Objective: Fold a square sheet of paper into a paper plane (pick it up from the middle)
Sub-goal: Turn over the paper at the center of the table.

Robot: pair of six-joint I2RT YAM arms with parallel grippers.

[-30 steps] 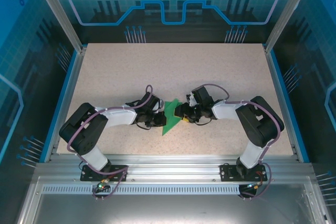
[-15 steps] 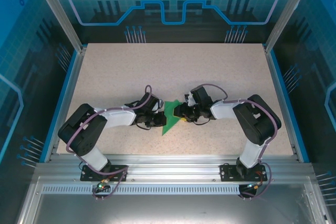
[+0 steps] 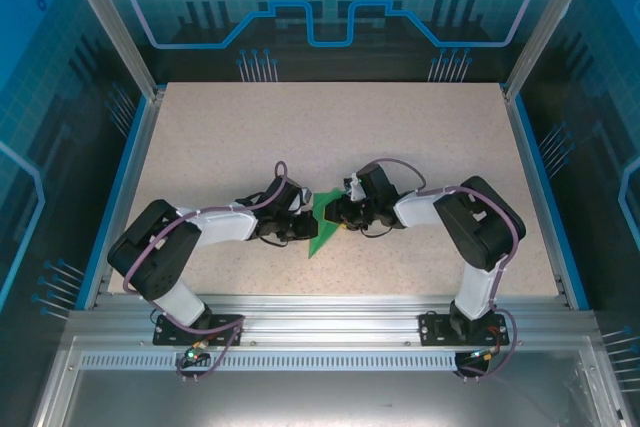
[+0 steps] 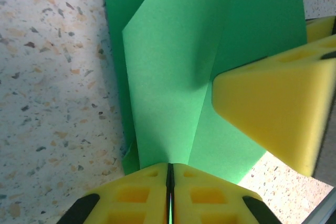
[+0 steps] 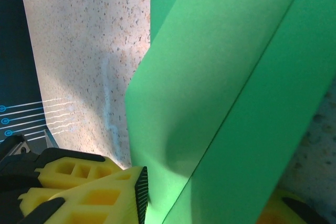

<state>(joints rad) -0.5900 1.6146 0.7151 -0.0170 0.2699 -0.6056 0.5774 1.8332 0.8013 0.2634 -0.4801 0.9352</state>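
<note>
Paper (image 4: pixel 173 77), green and folded, is pinched by the left pincer (image 4: pixel 169 170); right pincer's (image 3: pixel 338 216) hold cannot be told.

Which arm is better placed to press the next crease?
Likely the right: the right gripper straddles the green paper, jaws apart, free to pinch; the left gripper is shut on its edge, holding it.

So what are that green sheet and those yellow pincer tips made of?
Green sheet: looks like thin matte paper, since it holds sharp creases. Yellow pincer tips: seemingly moulded plastic or rubber, matte, with hollow cells along the side.
</note>
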